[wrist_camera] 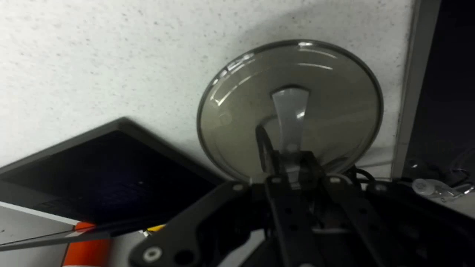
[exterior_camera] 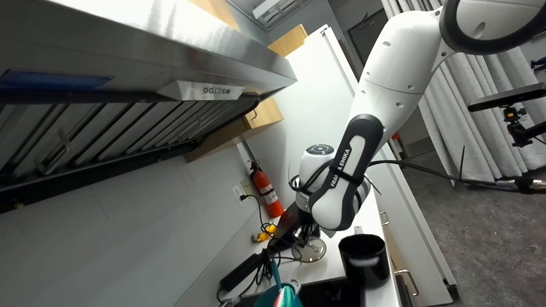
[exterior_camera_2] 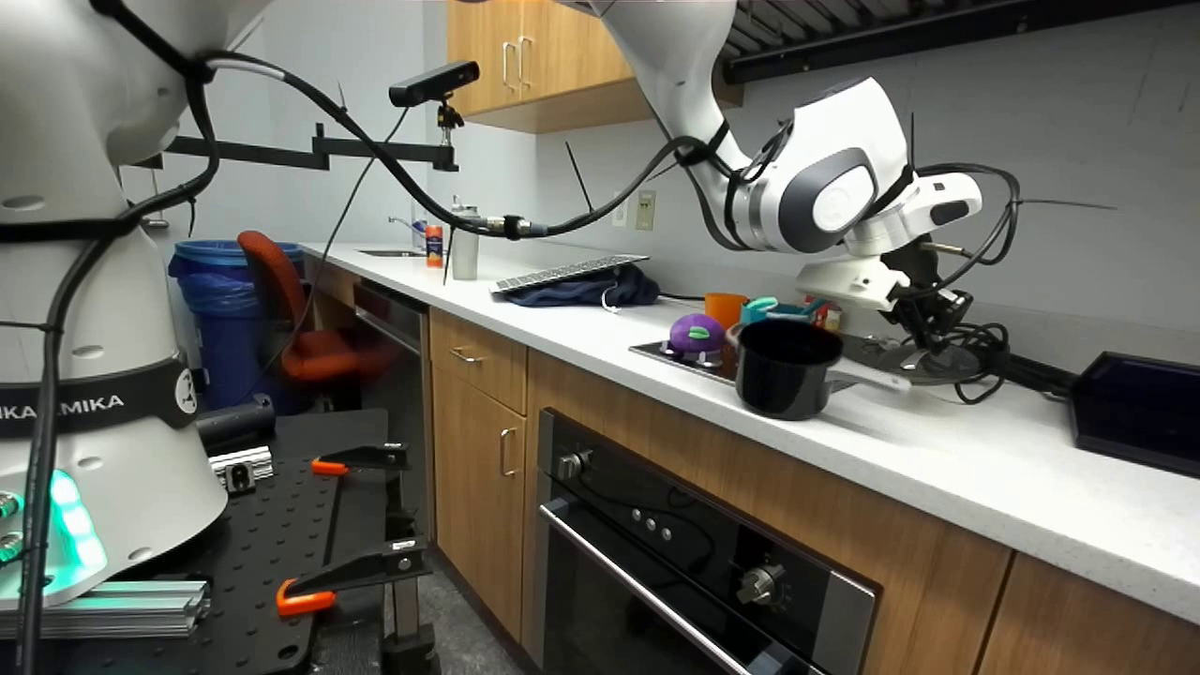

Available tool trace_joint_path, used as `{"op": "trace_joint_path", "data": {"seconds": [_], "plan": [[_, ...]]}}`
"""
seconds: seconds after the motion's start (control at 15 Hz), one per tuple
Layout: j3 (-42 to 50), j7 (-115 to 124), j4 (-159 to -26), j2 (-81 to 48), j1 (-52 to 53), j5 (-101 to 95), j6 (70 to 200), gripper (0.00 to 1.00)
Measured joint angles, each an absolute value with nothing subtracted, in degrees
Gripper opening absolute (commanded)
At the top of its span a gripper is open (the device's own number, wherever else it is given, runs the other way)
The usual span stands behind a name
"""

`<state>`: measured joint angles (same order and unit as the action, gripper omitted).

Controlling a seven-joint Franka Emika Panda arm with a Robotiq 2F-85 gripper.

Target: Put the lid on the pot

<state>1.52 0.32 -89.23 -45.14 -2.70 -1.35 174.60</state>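
Note:
The lid is a round clear-grey glass disc with a shiny rim and a pale arched handle. It also shows in both exterior views, at the back of the counter. My gripper is shut on the lid's handle; it also shows in both exterior views. A shadow lies beside the lid; I cannot tell surely whether it is clear of the counter. The black pot stands open and upright near the counter's front edge, apart from the lid, in both exterior views.
The pot's pale handle sticks out sideways. A black tray and loose cables lie near the lid. The dark cooktop holds a teal container. A purple thing and an orange cup stand beyond the pot.

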Motion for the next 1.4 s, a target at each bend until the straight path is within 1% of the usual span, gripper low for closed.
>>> {"op": "trace_joint_path", "data": {"seconds": [0.27,0.73,1.4], "plan": [[-0.23,0.26,-92.5,-44.95,-2.69,-1.35,181.35,0.04],[-2.97,0.14,-96.6,-44.0,-3.71,-1.64,189.05,0.04],[-14.83,-1.63,-103.61,-36.39,-14.48,-3.55,190.72,0.04]]}}
